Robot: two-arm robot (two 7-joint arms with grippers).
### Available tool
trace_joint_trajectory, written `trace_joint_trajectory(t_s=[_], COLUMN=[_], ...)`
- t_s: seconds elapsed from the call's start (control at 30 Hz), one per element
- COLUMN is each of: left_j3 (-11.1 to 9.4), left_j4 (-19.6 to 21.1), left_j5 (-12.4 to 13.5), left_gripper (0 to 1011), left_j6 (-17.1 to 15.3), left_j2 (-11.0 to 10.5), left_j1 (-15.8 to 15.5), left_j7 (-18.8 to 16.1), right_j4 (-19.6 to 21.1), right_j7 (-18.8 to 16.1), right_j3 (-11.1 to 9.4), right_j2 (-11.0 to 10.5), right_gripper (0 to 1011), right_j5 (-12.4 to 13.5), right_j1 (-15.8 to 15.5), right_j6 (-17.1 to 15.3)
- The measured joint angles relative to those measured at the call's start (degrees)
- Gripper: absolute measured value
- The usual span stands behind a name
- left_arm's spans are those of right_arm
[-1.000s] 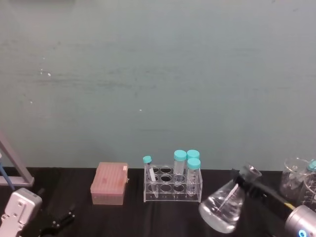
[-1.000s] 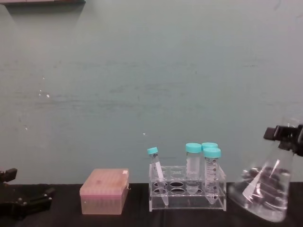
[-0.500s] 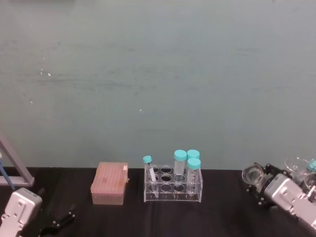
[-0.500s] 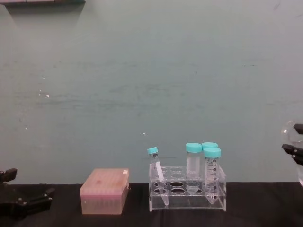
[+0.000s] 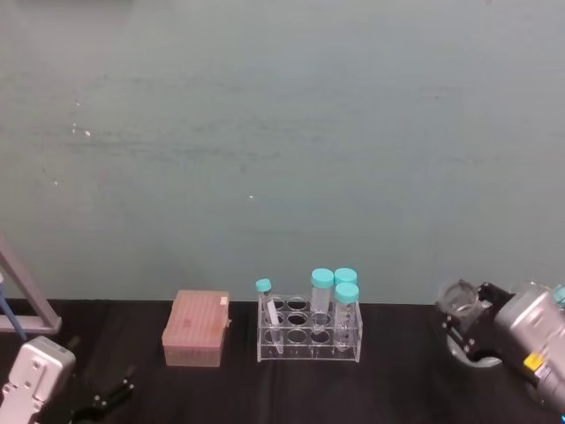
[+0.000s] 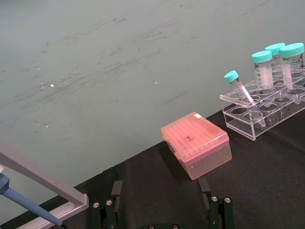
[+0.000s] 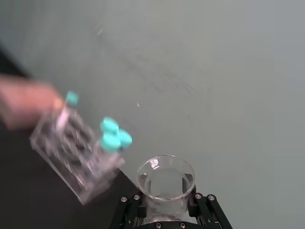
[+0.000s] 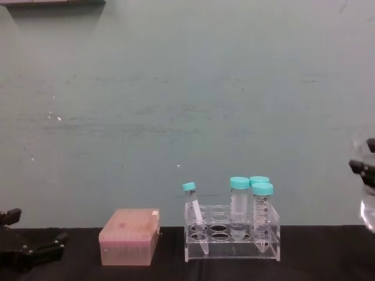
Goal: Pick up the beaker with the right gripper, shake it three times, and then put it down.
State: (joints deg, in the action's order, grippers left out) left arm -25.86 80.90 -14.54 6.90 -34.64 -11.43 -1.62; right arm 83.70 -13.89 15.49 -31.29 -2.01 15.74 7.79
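In the head view the right gripper (image 5: 465, 329) is clamping the neck of the beaker (image 5: 456, 299) by the right edge of the surface (image 5: 397, 389). It is holding it well apart from the tube rack (image 5: 309, 334) at the middle of the back edge, while the left gripper (image 5: 108, 396) is sitting idle at the near left corner. In the left wrist view that left gripper (image 6: 162, 217) is showing its jaws spread wide with nothing between them, the pink box (image 6: 196, 150) lying ahead of it. In the right wrist view the right gripper (image 7: 166, 207) is pressing its jaws against both sides of the neck of the beaker (image 7: 166, 174), just under the flared rim — a firm hold. In the chest view the beaker (image 8: 368, 213) is hanging at the right edge, its base seemingly a little above the surface, though I cannot tell for certain. So the pick-up is looking done and the shaking is probably under way — the count of shakes is not readable here — and the setting down is remaining.
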Motion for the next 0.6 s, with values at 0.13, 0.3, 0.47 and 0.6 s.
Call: trace_joint_trajectory(t_s=[0.13,0.3,0.47,0.6], left_j3=[0.00,0.00,-0.01,0.00], left_j4=[0.00,0.00,0.00,0.00], left_j5=[0.00,0.00,0.00,0.00], left_gripper=[1000,1000,1000,1000], left_j6=[0.00,0.00,0.00,0.00], left_j2=[0.00,0.00,0.00,0.00], left_j1=[0.00,0.00,0.00,0.00], left_j7=[0.00,0.00,0.00,0.00], right_j4=[1.21,1.71,2.47,3.11], right_j7=[-3.65,-4.30,-5.36,-5.77], right_j3=[-4.77,-6.93,-8.07,-8.08], right_j2=[4.41,6.94,8.48,8.91], right_gripper=[452,453,453,452], right_j5=[11.67,16.46,21.37,24.14], right_j1=[-0.99,-1.27,-1.77,-2.41], right_j6=[-6.88,-11.44,-16.40,-18.87])
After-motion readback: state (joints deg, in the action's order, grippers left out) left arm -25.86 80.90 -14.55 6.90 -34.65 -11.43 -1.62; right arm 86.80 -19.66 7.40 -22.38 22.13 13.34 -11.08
